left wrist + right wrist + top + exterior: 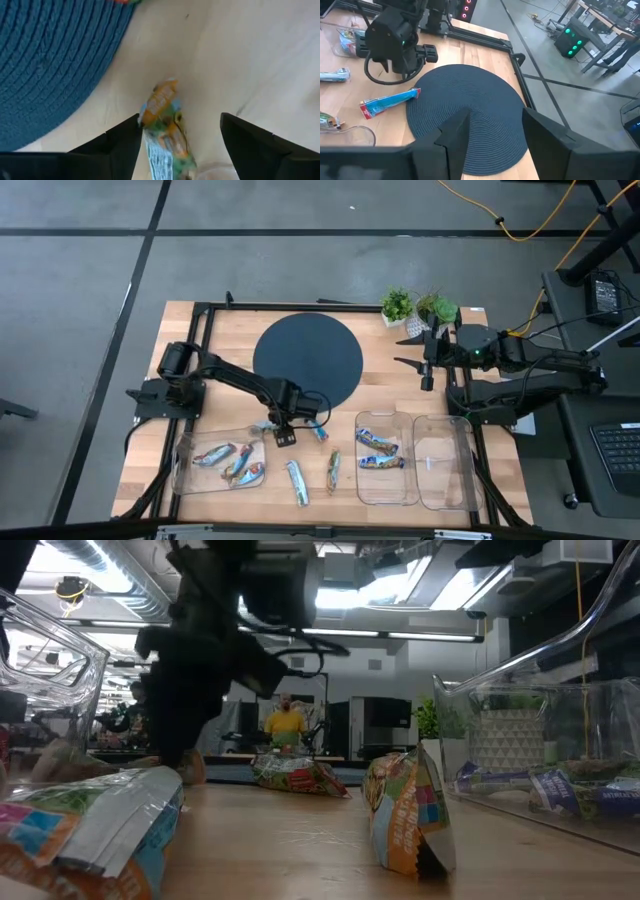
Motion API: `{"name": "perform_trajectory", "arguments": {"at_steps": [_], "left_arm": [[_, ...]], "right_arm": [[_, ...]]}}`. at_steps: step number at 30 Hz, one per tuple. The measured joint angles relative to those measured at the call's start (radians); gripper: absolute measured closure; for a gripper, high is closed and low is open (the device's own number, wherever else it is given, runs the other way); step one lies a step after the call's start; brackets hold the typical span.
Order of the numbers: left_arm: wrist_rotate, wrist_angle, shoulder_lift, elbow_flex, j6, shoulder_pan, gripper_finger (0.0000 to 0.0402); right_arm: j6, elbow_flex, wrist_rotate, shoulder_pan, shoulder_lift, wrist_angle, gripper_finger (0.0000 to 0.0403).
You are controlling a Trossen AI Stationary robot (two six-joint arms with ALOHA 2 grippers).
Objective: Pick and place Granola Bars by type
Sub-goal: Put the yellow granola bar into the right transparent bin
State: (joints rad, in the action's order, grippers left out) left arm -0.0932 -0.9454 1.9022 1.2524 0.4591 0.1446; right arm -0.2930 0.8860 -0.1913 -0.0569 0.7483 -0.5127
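My left gripper (284, 431) hangs low over the table with its jaws spread wide and nothing grasped. It is just off the round mat (308, 358), at the near corner of the left tray (178, 476). In my left wrist view a green-and-orange granola bar (163, 126) lies on the wood between my fingers (120, 145). Its long axis runs along them, so closing would pinch its narrow width. It sits off-centre, close against one finger and well clear of the other.

My right gripper (427, 362) waits by the plants (417, 307), its jaws parted and empty, much farther from every bar.

From above I count about three bars in the left tray and two in the middle tray (361, 485). None is in the right tray (468, 480). Three lie loose on the table: a blue bar (318, 430), a silver bar (297, 482) and a green bar (332, 470). The bar under my left gripper is mostly hidden there, so nine is my best count.
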Motion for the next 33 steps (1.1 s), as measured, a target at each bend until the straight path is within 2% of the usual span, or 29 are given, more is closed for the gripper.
{"name": "perform_trajectory", "arguments": {"at_steps": [3, 6, 14, 17, 21, 24, 30, 33], "left_arm": [[0.004, 0.008, 0.000, -0.030, 0.015, 0.000, 0.0160], [0.004, 0.005, -0.001, -0.049, 0.036, 0.000, 0.0192], [0.000, 0.007, -0.003, -0.051, 0.063, 0.000, 0.0337], [-0.018, -0.001, -0.003, -0.033, 0.057, -0.001, 0.0376], [-0.038, -0.015, -0.017, 0.025, 0.034, -0.003, 0.0383], [-0.012, -0.076, -0.029, 0.112, 0.025, -0.006, 0.0376], [0.127, -0.230, -0.065, 0.351, -0.005, -0.011, 0.0385], [0.221, -0.241, -0.103, 0.455, -0.009, -0.014, 0.0388]], "right_arm": [[-0.001, 0.000, 0.000, 0.000, 0.000, -0.003, 0.0219], [-0.003, 0.000, 0.000, 0.000, 0.000, -0.003, 0.0219], [-0.004, 0.000, 0.000, 0.000, 0.000, -0.003, 0.0219], [-0.004, 0.000, 0.000, 0.000, 0.000, -0.003, 0.0219], [-0.001, 0.000, 0.000, 0.000, 0.000, -0.003, 0.0219], [-0.002, 0.000, 0.000, 0.000, 0.000, -0.003, 0.0219], [-0.003, 0.000, 0.000, 0.001, 0.000, -0.003, 0.0219], [-0.003, 0.000, 0.000, 0.000, 0.000, -0.002, 0.0219]]}}
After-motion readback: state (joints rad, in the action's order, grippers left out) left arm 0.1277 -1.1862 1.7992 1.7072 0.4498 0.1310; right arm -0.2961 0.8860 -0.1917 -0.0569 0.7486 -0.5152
